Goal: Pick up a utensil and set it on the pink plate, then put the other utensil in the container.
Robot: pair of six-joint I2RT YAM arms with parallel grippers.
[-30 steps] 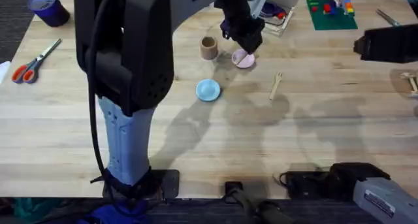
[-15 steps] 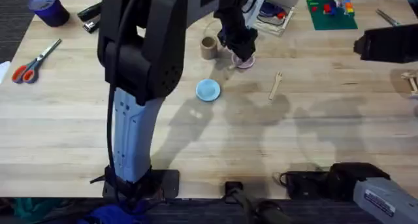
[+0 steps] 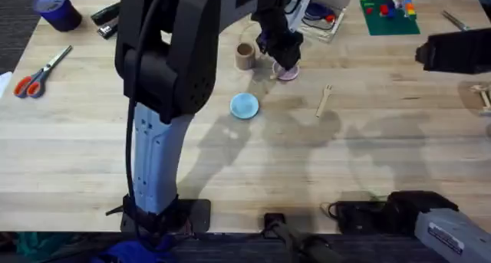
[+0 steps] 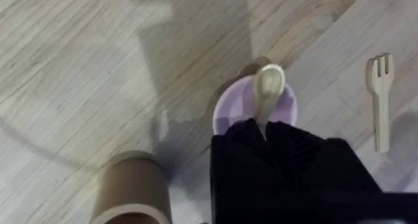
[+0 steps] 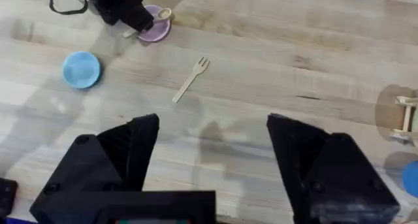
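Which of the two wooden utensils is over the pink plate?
The round-ended spoon, lying across the pink plate; the tined fork lies apart on bare table.

Spoon point(image 4: 268, 87) handle hidden behind left fingers point(image 4: 287, 152)

lab | wooden bench point(image 3: 230, 179) | scissors point(image 3: 34, 75) | tape roll point(image 3: 54, 8)

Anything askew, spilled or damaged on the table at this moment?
Nothing stands out. The spoon lies across the pink plate under the left gripper; the fork lies flat on bare wood; the brown cup stands upright.
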